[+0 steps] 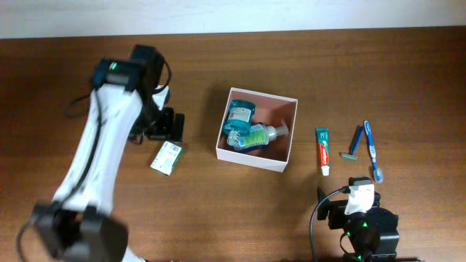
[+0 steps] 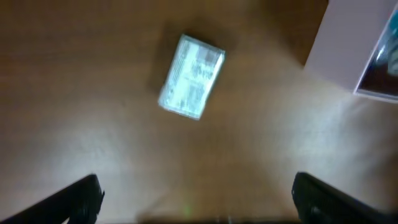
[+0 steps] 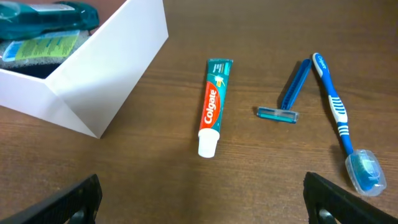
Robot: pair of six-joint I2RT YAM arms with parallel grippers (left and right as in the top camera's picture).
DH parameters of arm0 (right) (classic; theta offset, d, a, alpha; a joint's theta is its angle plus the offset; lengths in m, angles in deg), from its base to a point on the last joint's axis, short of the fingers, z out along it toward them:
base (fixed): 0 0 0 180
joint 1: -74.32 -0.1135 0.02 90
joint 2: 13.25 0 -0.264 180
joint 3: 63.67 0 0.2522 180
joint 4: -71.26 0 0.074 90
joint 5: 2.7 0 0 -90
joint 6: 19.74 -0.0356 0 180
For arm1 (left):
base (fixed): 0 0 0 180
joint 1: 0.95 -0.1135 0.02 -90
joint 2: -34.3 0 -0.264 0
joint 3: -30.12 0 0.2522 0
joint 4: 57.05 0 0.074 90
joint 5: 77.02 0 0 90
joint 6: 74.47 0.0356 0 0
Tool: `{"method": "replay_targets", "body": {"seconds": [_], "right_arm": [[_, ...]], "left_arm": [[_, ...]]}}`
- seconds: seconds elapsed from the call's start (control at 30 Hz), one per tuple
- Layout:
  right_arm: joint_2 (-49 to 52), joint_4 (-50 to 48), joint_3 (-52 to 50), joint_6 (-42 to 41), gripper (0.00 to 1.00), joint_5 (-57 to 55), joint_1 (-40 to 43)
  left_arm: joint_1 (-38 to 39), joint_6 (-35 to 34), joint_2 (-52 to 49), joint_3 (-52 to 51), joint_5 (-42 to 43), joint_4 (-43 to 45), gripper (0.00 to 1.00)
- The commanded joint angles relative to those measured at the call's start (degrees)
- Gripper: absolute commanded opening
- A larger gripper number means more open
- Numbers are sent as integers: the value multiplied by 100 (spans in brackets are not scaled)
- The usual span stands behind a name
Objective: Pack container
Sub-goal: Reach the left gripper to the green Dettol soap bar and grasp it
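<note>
The container (image 1: 251,159), a square white box with a pinkish-brown inside, stands mid-table and holds a teal bottle (image 1: 238,115) and a pump bottle (image 1: 256,135). Its white wall shows in the right wrist view (image 3: 112,68) and its corner in the left wrist view (image 2: 348,43). My left gripper (image 1: 173,128) is open and empty above a green-and-white packet (image 1: 167,158), which lies ahead of the fingers in the left wrist view (image 2: 191,76). My right gripper (image 1: 357,188) is open and empty, in front of a toothpaste tube (image 3: 213,106), a blue razor (image 3: 289,93) and a blue toothbrush (image 3: 339,118).
The toothpaste tube (image 1: 323,151), razor (image 1: 354,144) and toothbrush (image 1: 373,151) lie side by side right of the container on the brown wooden table. The left arm reaches in from the lower left. A pale wall edge runs along the far side.
</note>
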Motion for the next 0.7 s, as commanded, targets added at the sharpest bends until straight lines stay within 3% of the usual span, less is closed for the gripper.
{"method": "replay_targets", "body": {"seconds": [0.0, 0.3, 0.67], "right_arm": [[-39, -4, -31, -7, 99, 50, 44], [-39, -2, -31, -4, 98, 50, 44], [-39, -2, -31, -4, 99, 50, 44]], "left_arm": [[-125, -70, 153, -1021, -96, 732, 99], [-354, 730, -267, -2081, 160, 2437, 99], [-354, 1049, -1432, -2081, 160, 2629, 98]]}}
